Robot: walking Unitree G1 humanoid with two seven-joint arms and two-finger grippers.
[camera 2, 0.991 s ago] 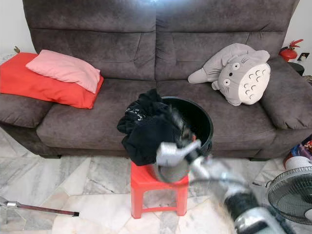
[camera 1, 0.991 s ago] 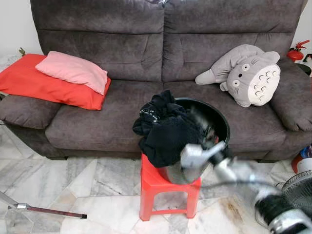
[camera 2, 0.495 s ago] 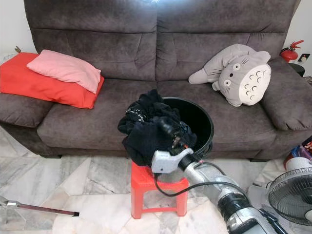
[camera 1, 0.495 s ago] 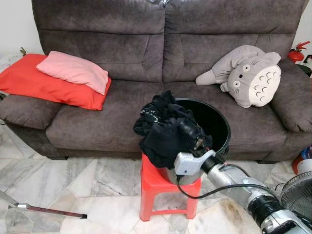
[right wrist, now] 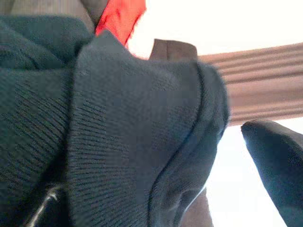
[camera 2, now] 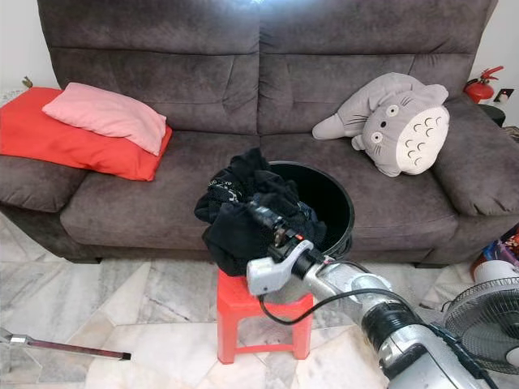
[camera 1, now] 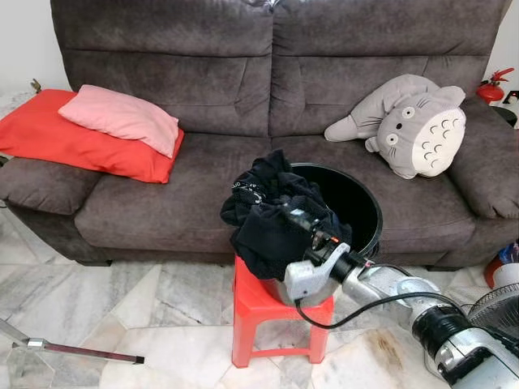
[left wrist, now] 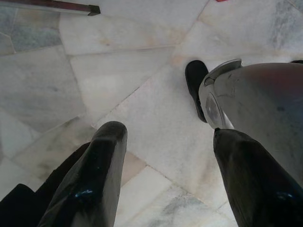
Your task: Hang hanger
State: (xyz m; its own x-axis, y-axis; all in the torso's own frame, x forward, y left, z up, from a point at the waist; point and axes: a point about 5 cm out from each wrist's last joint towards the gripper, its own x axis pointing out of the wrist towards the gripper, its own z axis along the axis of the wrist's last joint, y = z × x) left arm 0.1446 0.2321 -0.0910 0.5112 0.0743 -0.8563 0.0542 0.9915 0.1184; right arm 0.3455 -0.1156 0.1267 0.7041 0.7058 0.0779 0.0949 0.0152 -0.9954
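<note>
A heap of black clothes (camera 1: pixel 272 219) spills over the near-left rim of a black bucket (camera 1: pixel 361 212).

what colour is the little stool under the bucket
Red. The plastic stool shows best in the left eye view, under the black bucket.

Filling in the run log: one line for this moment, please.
right gripper: at black clothes in bucket | left gripper: idle, open, over floor | hanger: unseen
</note>
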